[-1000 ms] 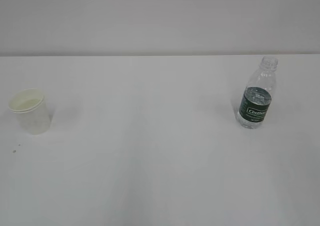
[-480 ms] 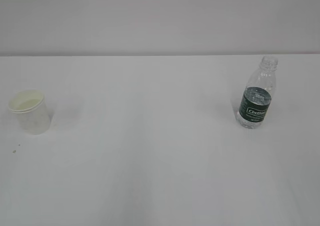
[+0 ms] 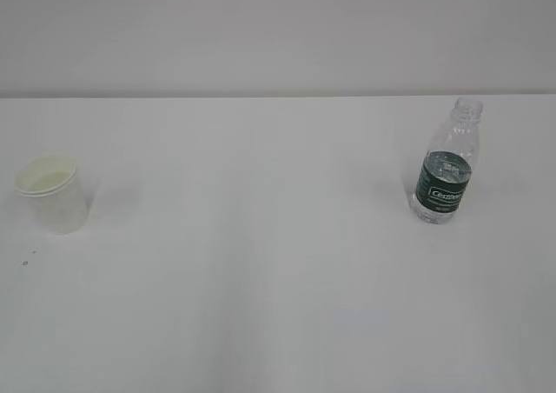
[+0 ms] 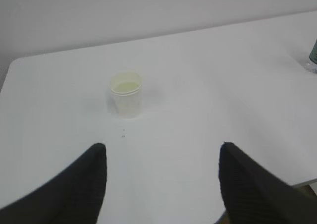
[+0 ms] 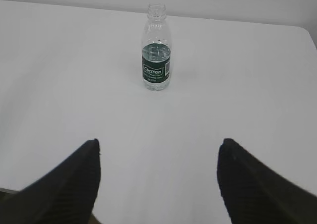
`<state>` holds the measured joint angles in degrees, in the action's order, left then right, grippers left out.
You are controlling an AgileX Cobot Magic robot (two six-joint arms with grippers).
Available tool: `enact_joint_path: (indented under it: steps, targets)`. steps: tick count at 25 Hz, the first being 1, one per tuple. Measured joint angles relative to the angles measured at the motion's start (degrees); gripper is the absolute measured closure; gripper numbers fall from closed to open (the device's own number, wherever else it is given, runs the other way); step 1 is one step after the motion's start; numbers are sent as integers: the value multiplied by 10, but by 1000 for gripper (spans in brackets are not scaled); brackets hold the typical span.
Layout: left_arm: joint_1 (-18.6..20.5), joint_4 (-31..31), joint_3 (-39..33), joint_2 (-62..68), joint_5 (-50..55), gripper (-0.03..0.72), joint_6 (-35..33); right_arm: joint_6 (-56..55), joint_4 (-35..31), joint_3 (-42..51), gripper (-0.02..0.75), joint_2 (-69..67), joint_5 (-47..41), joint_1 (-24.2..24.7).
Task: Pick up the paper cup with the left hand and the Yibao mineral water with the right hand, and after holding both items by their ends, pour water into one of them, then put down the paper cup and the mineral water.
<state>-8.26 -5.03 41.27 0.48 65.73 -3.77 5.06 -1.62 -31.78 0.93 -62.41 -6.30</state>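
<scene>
A white table [image 3: 261, 280] fills most of the exterior view, its far edge meeting a pale grey wall [image 3: 278, 28]. A few tiny dark specks [image 3: 24, 263] lie on the tabletop near its left side.

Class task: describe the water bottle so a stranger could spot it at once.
Start from the white table: only two things stand on it. On its right side stands the Yibao mineral water, upright, uncapped. Unlike the short cream paper cup far left, it is clear, ribbed, with a dark green label.
</scene>
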Motion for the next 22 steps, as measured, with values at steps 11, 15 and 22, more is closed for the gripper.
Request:
enact_joint_path:
  steps: [11, 15, 22]
  targets:
    - [0, 1, -4, 0, 9, 205, 0, -4, 11, 11, 194, 0, -6, 0]
    - [0, 2, -4, 0, 13, 228, 0, -4, 16, 14, 225, 0, -9, 0]
    - [0, 2, -27, 0, 24, 237, 0, -5, 51, 15, 231, 0, -14, 0]
